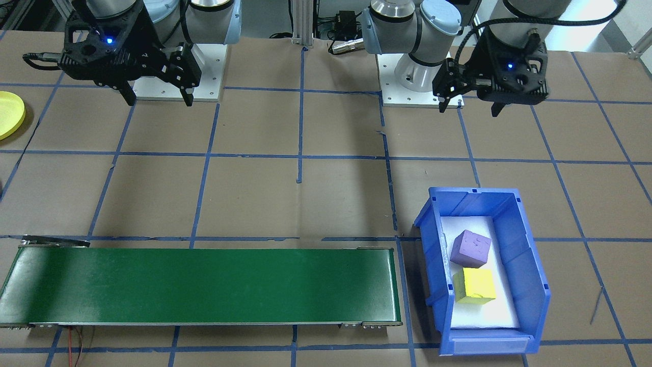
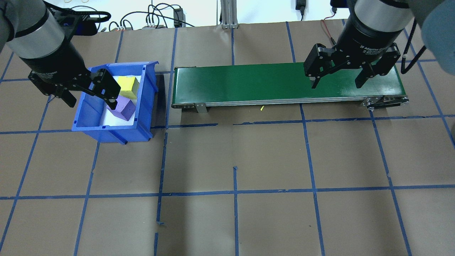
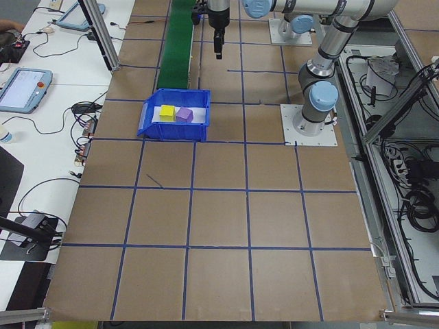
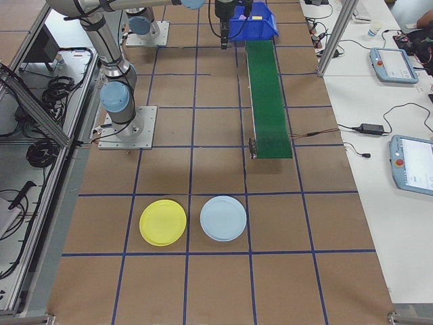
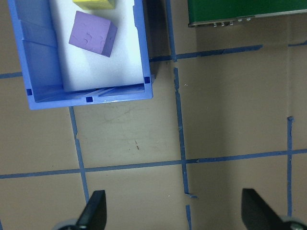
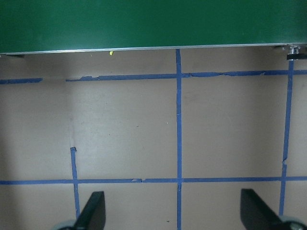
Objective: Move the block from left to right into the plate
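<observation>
Table: brown paper with blue tape lines; everything stands on it.
Conveyor: long green belt with nothing on it, lying across the table in front of the two arms; it looks like the way to carry a block from left to right.
Blue bin: at the belt's end on the robot's left, just beside it but not touching.
Plate: bright yellow, past the belt's other end on the robot's right, well apart from the bin; a pale blue plate lies at its 3 o'clock in the right side view.
Blocks: the purple block and the yellow block both rest in the bin, touching; the yellow one sits at 6 o'clock of the purple one in the front view.
Left gripper: claw spread wide and empty, hanging above bare table on the robot's side of the bin.
Right gripper: claw spread wide and empty, above bare table on the robot's side of the belt.
Advice: I judge the pick is not yet begun. The left claw should come down straight over one block, with a finger on each free flat side, not on the side where the blocks touch, and keep clear of the bin walls.
</observation>
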